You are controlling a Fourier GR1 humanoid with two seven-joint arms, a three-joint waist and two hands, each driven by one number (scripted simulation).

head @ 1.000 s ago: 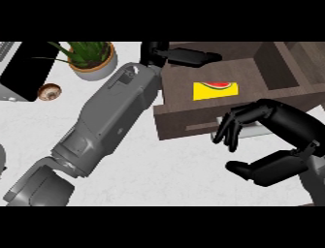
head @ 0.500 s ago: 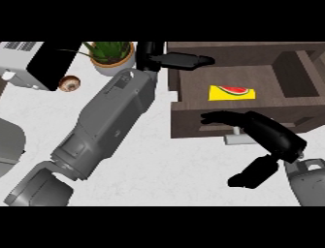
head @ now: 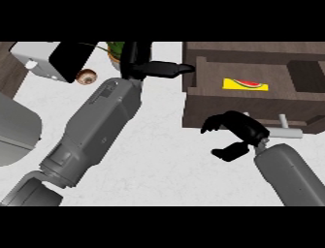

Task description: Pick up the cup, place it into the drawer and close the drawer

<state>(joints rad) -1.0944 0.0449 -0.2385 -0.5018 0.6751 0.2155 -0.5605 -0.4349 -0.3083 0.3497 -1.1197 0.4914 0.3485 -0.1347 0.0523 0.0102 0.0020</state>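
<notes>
A dark wooden drawer [head: 265, 104] stands open at the upper right, with a pale bar handle [head: 288, 131] on its front. Inside lies a yellow item with a watermelon picture [head: 246, 84]. A small brown round object [head: 88, 76] sits on the counter at the upper left. My right hand [head: 238, 130] hangs in front of the drawer's front panel, just left of the handle, fingers relaxed in a curve and holding nothing. My left hand [head: 140, 62] lies stretched out near the top, open, its straight fingers [head: 170, 69] pointing at the drawer's left corner.
A white and black appliance [head: 54, 60] stands at the upper left beside a potted green plant [head: 117, 48]. A large grey rounded object [head: 4, 128] fills the left edge. The pale counter [head: 157, 160] spreads between my two forearms.
My right hand has drawn in from the right and up to the drawer's front. The whole scene has slid right and slightly up in view. The left arm keeps its stretched pose.
</notes>
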